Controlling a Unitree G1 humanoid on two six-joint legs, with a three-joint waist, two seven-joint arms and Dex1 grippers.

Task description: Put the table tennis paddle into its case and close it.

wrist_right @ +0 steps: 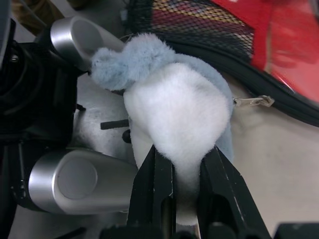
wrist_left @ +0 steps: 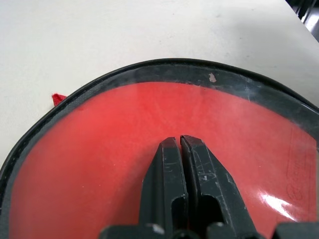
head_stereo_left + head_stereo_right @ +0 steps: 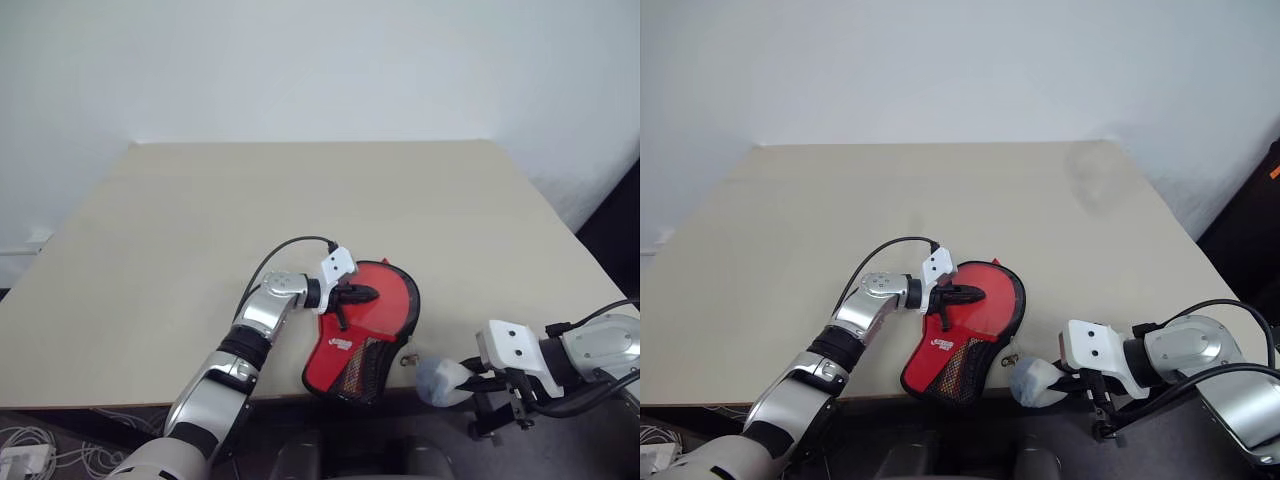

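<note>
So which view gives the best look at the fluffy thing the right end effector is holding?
The right wrist view: the white and grey-blue plush sits close up, pinched between the right end effector fingers. Both eye views show it as a small pale lump off the table's near edge.

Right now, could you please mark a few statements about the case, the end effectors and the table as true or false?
1. The case lies at the table's near edge. True.
2. The left end effector is wide open above bare table. False: its fingers are shut and rest on the case's red face.
3. The right end effector pinches a fluffy white-and-blue pompom. True.
4. The case's mesh end points toward the far wall. False: it faces the near edge.
5. The right end effector rests on the case. False: it is off the table's near edge.
</note>
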